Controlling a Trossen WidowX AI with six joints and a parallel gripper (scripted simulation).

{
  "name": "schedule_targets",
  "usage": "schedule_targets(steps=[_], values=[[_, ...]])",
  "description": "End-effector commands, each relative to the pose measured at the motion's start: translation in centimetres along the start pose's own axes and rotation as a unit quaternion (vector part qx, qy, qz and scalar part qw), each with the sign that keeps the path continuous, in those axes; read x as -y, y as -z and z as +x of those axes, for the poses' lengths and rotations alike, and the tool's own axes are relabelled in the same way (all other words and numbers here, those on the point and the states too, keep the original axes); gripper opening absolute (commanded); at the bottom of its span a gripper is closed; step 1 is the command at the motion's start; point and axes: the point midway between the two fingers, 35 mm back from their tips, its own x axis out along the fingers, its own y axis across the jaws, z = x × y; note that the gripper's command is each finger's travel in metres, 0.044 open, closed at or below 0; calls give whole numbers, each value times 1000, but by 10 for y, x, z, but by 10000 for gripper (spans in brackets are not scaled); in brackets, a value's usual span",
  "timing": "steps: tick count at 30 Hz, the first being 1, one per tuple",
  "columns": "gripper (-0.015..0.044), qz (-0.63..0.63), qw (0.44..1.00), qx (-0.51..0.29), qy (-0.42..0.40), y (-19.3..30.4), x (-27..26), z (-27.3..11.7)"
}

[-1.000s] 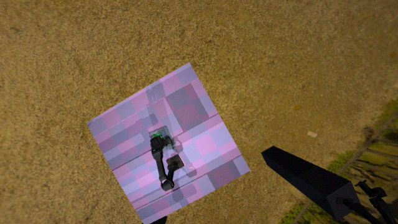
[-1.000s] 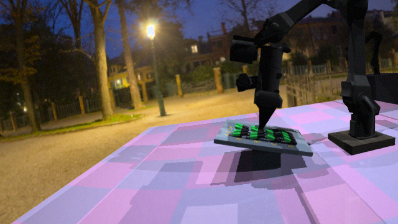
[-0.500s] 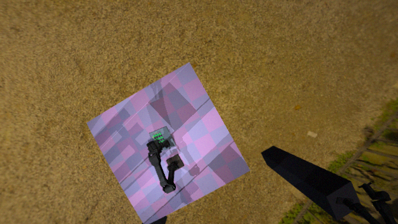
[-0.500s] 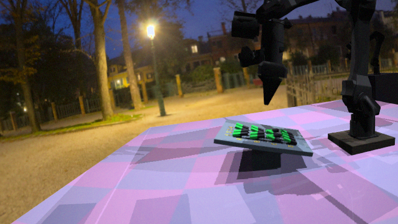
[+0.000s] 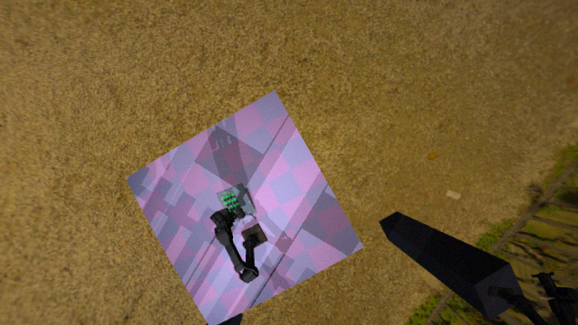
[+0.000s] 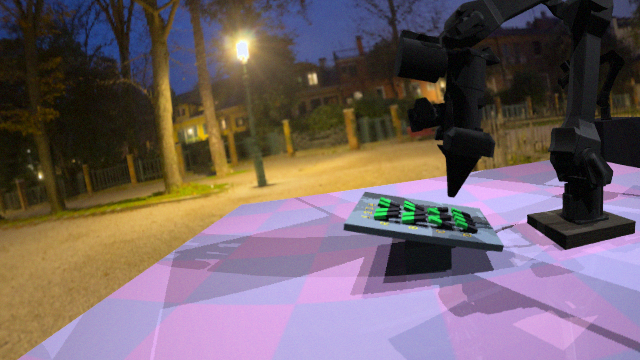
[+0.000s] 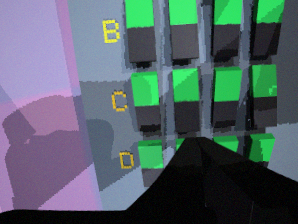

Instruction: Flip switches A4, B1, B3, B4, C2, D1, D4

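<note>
The grey tilted panel [image 5: 247, 198] [image 6: 487, 241] [image 7: 95, 62] carries rows of rocker switches, each half green and half black. My gripper [image 6: 452, 194] [image 7: 194, 147] is shut and empty, its tip above the panel's near part. In the wrist view the tip overlaps row D around column 2 and hides most of D2. Switches B1 [image 7: 141, 42], B3 [image 7: 226, 40], B4 [image 7: 265, 37], C2 [image 7: 186, 87], D1 [image 7: 150, 155] and D4 [image 7: 261, 147] show there, green half toward the far side. Row A is outside the wrist view. Which ends are raised is hard to tell.
The panel stands on a dark pedestal [image 6: 425, 256] on a pink and lilac checkered table [image 5: 289, 181] [image 6: 240, 320]. The arm's base [image 6: 582, 230] stands beyond the panel's near edge. Shadows fall across the table and panel.
</note>
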Motion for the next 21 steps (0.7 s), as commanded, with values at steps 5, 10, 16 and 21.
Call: schedule_targets(steps=[5,10,16,21], values=[[0,2,1000,6,1,0,0,14],[0,2,1000,6,1,0,0,16],[0,2,1000,6,1,0,0,26],[0,2,1000,6,1,0,0,28]])
